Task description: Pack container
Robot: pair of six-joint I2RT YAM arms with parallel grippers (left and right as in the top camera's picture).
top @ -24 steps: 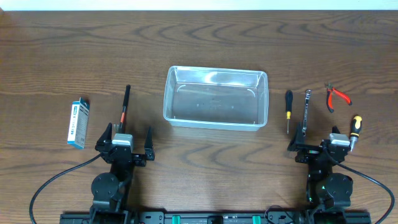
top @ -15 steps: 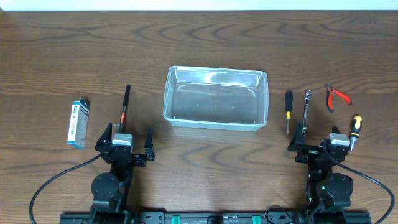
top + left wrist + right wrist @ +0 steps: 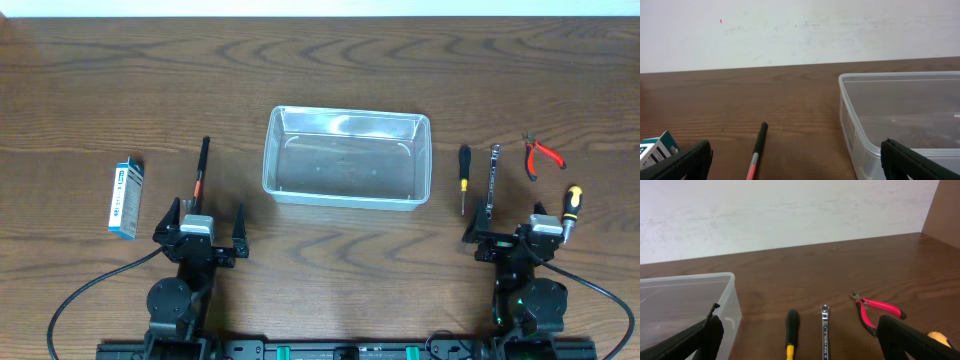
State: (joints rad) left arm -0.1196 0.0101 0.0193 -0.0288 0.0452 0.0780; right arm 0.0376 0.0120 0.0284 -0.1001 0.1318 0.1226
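The clear plastic container [image 3: 347, 157] sits empty at the table's middle; it also shows in the left wrist view [image 3: 900, 115] and the right wrist view [image 3: 685, 305]. My left gripper [image 3: 199, 228] is open and empty at the front left, just in front of a black-and-red pen-like tool [image 3: 201, 167] [image 3: 757, 150]. My right gripper [image 3: 516, 232] is open and empty at the front right. Ahead of it lie a small black-and-yellow screwdriver [image 3: 464, 176] [image 3: 791, 330], a silver wrench [image 3: 494, 175] [image 3: 825, 330], and red pliers [image 3: 541, 155] [image 3: 875, 311].
A small blue-and-white box [image 3: 125, 196] [image 3: 655, 147] lies at the far left. A larger yellow-and-black screwdriver [image 3: 571, 208] lies by my right gripper. A white wall runs along the table's far edge.
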